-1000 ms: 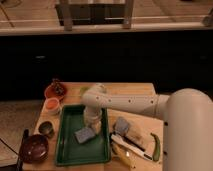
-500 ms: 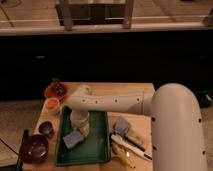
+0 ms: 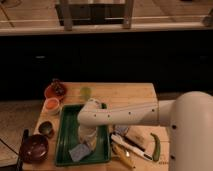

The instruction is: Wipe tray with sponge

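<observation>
The dark green tray (image 3: pixel 67 125) lies on the wooden table at the front left. The blue-grey sponge (image 3: pixel 79 151) rests flat in the tray's near part. My white arm reaches in from the right, bends at an elbow over the tray and points down. My gripper (image 3: pixel 86 141) is at the end of the wrist, right at the sponge's upper right edge and low over the tray floor.
Left of the tray stand an orange cup (image 3: pixel 52 105), a small dark bowl (image 3: pixel 46 128), a dark red bowl (image 3: pixel 34 148) and a red plate (image 3: pixel 55 90). Right of the tray lie a beige block with a grey piece (image 3: pixel 136 135), a banana (image 3: pixel 122 155) and a green pepper (image 3: pixel 155 147).
The arm's elbow has stayed over the tray while the wrist and the sponge shifted a little right and toward the tray's near edge.
</observation>
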Controlling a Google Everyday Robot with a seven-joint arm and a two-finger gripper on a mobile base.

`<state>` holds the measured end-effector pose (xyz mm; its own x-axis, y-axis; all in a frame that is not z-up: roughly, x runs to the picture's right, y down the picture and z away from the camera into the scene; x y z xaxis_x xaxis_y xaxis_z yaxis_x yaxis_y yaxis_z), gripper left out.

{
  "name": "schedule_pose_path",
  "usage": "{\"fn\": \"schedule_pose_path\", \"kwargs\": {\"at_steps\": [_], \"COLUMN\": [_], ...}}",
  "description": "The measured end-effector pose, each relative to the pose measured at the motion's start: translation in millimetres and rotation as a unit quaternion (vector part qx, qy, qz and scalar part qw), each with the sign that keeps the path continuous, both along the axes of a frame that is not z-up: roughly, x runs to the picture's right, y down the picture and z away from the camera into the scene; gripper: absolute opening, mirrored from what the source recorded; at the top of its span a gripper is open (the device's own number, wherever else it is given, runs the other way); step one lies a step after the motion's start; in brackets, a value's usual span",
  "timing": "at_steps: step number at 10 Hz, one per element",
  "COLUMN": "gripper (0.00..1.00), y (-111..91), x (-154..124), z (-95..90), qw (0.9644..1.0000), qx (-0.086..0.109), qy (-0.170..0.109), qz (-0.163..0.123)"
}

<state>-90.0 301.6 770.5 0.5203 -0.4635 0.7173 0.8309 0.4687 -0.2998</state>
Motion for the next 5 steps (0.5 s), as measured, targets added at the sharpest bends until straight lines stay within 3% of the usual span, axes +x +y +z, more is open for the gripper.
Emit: {"fn": "schedule_pose_path", "kwargs": {"at_steps": [2,5], "gripper": [0.0,0.0], "y": [-8.0,-47.6], "x": [30.6,41.1], "z": [11.0,30.4], "qw": [0.9994,0.9982], "qx": [-0.004,0.003], "qy": [0.025,0.042], "qz": [0.025,0.043]}}
